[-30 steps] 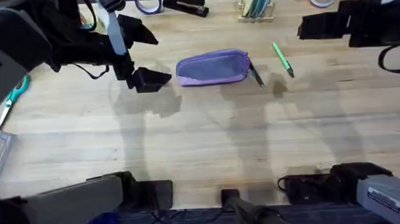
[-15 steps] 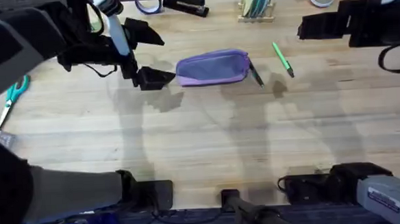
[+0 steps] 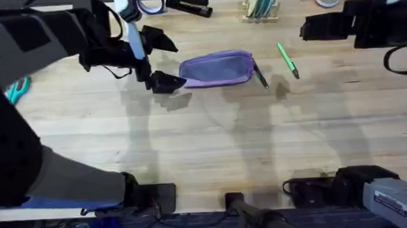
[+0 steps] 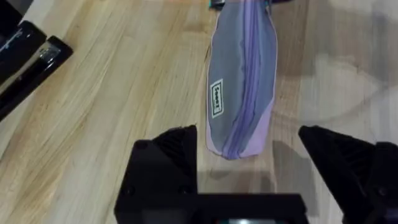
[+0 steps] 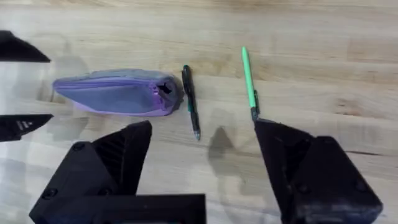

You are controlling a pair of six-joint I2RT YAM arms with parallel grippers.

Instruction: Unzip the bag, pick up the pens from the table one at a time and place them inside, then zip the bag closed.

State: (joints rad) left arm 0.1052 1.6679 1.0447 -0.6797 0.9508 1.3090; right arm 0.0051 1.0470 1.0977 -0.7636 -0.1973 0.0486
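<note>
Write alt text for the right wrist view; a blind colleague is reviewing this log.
A zipped lavender bag lies on a wooden table, with a black pen right beside its end and a green pen farther off. The right gripper hovers in the foreground, jaws open, holding nothing.

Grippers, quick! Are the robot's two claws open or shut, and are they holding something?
Left gripper: open, holding nothing, at the end of the bag.
Right gripper: open, holding nothing.

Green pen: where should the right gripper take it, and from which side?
Grip the green pen mid-barrel from straight above, fingers across its thin width. It lies flat on the table, apart from the black pen and bag, leaving room for the open right gripper.
</note>
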